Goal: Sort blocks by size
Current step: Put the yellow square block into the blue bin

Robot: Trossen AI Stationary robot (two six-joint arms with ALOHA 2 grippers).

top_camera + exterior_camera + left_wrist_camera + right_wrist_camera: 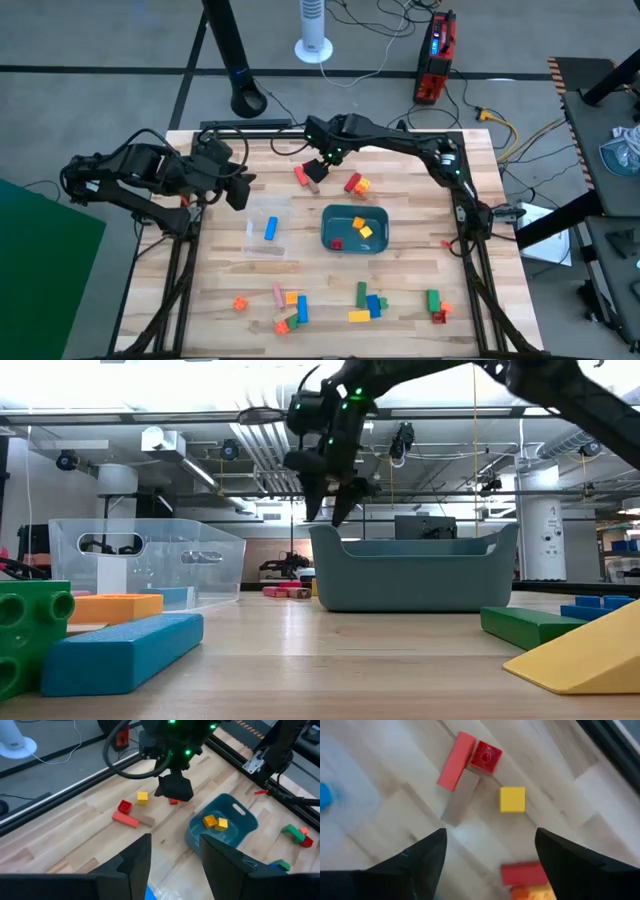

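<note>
from above, the right gripper (322, 163) hangs with fingers spread and empty over a long red bar block (300, 175) near the table's far edge; a red-and-yellow block pair (356, 185) lies just beside it, toward the teal rectangular tray (332, 222) holding small blocks. the left gripper (236, 190) waits beside the clear plastic container (252, 232) with one blue bar (270, 228); more blocks (368, 304) line the near edge. at table height, the right gripper's fingers (340, 503) hover above the tray's rim. the left wrist view shows its own fingers (136, 861) released, empty. the right wrist view shows a small yellow cube (512, 800) and a red cube (485, 755) lying ahead between its parted fingers.
</note>
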